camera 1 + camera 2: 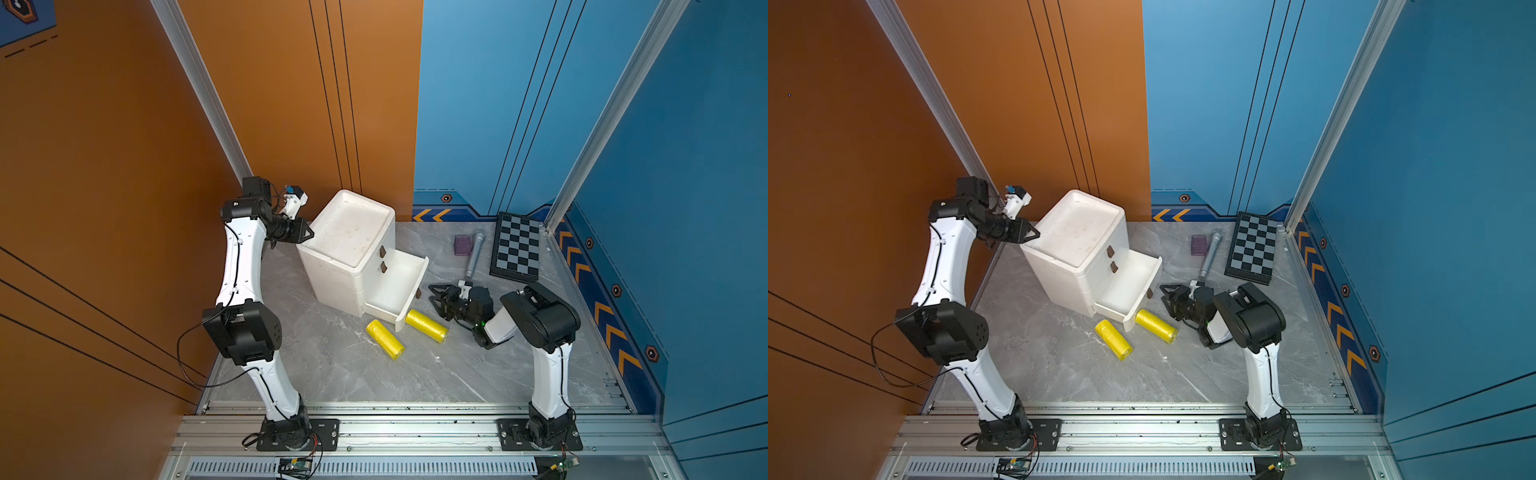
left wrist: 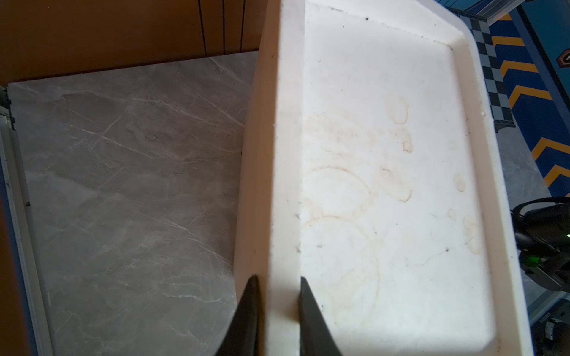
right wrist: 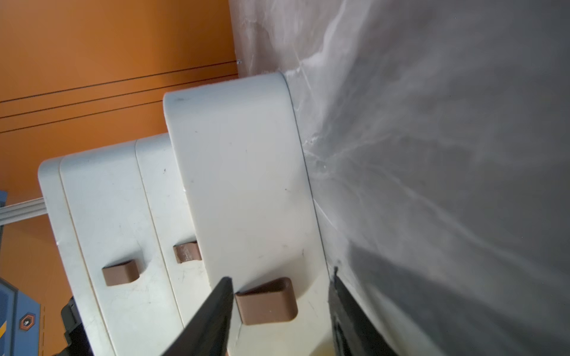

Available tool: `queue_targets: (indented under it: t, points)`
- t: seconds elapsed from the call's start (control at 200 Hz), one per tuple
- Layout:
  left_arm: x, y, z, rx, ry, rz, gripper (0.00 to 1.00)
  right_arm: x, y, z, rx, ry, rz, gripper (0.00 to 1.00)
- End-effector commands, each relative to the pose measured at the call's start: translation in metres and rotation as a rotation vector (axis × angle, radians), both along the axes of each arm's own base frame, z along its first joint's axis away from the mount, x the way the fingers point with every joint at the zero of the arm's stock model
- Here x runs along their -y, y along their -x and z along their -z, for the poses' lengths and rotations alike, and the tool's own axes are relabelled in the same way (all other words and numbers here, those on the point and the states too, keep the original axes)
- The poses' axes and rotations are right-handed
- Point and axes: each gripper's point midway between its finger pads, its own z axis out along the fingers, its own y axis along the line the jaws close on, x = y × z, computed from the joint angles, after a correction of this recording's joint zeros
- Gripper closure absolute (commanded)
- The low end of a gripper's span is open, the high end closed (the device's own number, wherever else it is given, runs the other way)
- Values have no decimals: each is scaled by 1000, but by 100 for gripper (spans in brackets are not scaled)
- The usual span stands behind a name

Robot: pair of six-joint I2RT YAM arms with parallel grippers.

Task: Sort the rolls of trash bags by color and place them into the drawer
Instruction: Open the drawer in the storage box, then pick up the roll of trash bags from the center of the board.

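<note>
Cabinet (image 2: 385, 154): top cut off by the left wrist view's upper and lower edges; contents behind its two shut upper drawers (image 1: 374, 259) hidden. Fingers of left gripper (image 2: 278, 277) and right gripper (image 3: 282, 274): cut off at the wrist views' edges. Chessboard (image 2: 490, 77): partly hidden behind the cabinet in the left wrist view. Purple block (image 1: 462, 245): plainly seen in both top views. Yellow roll (image 1: 427, 325): contact with open drawer (image 1: 420, 278) unclear.

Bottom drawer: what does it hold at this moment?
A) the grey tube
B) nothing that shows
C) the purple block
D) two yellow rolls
B: the pulled-out drawer shows only its bare white inside, while the yellow rolls lie outside it on the table, by its front.
</note>
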Motion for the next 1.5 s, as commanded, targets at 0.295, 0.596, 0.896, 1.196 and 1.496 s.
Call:
queue_targets:
  t: [0.295, 0.596, 0.896, 1.196, 1.496]
  points:
    - [26, 14, -73, 162, 174, 53, 100, -2, 43, -48, 158, 751, -519, 27]
    - [26, 20, -80, 175, 168, 45, 100, 7, 89, -33, 253, 1191, -848, 19]
    - [29, 22, -72, 152, 174, 48, 100, -4, 107, -15, 295, 1305, -989, 19]
    - [29, 21, -77, 165, 173, 49, 100, -22, 113, 20, 291, 1354, -1108, 23]
    - [29, 22, -73, 155, 174, 51, 100, -14, 115, 15, 262, 1350, -1072, 66]
